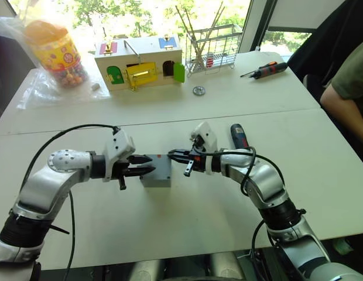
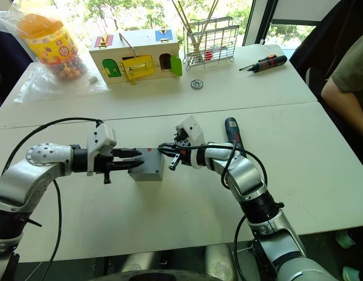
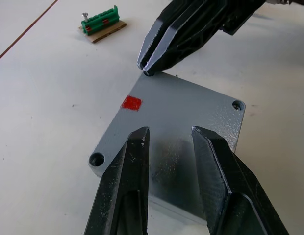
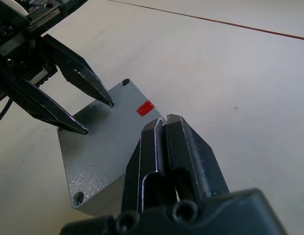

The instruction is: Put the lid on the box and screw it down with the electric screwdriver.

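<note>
Lid (image 3: 176,122) sits on the box (image 1: 156,174), red mark near one edge, screw holes visible at the corners.

Left gripper (image 3: 169,142) comes in level from the robot's left with its fingers spread apart, nothing between them. The tips hang over the lid's near edge; can't tell if they touch it.

Right gripper (image 4: 164,122) comes in from the opposite side, fingers pressed together with nothing gripped. Its tip is at the lid corner beside the red mark, seemingly touching it. The two grippers face each other across the lid.

Electric screwdriver (image 1: 238,136) lies flat on the table (image 1: 187,222), just behind the right gripper's wrist, partly hidden by the arm, untouched.

Small green terminal block (image 3: 103,23) on a brown card lies on the table past the lid, off to one side of the right gripper's fingers.

Farther back, well beyond both grippers: round metal piece (image 1: 198,90), wooden latch box (image 1: 140,61) with coloured doors, wire rack (image 1: 213,50), jar of coloured beads (image 1: 55,52) on plastic wrap. Red-and-black manual screwdriver (image 1: 266,69) is at the far right.

Person's arm (image 1: 345,99) at the right edge, well clear of the right gripper.
</note>
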